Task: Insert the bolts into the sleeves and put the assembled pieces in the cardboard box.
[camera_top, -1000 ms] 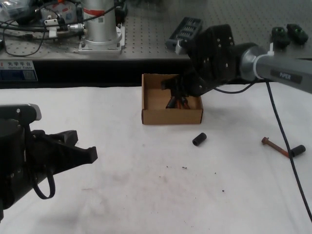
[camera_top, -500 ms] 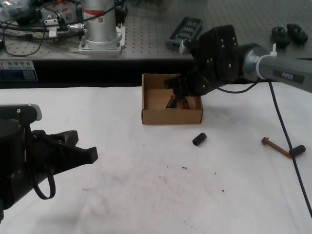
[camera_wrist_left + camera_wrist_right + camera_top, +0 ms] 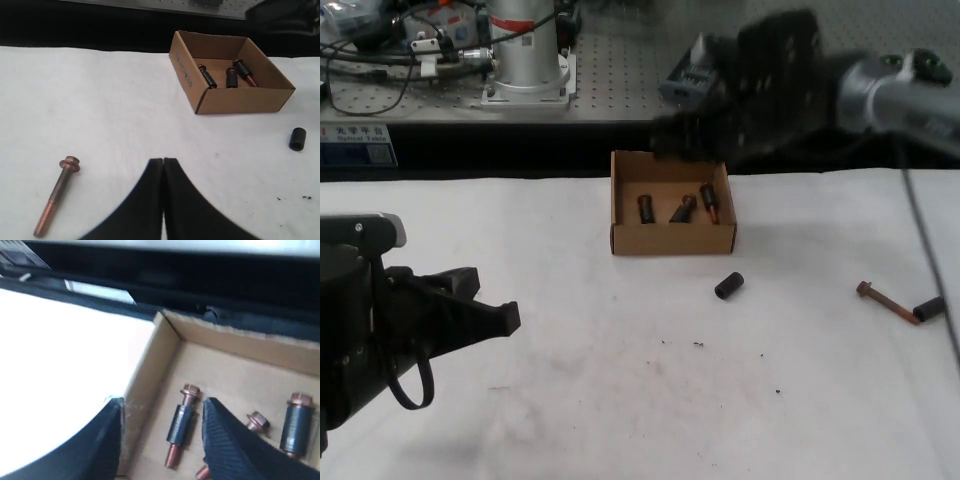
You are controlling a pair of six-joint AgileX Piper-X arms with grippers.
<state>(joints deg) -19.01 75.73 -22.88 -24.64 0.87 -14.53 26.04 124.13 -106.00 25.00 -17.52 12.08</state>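
My right claw (image 3: 164, 402) is hanging spread over the cardboard box (image 3: 150, 371), one ribbed finger (image 3: 225, 450) hiding a copper bolt (image 3: 256, 421) (head showing). My left claw (image 3: 163, 161) is sitting closed.

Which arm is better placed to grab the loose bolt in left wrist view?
Left, probably. The bolt lies close to the left gripper, which is shut and must open first. The right gripper hangs open over the cardboard box, farther off.
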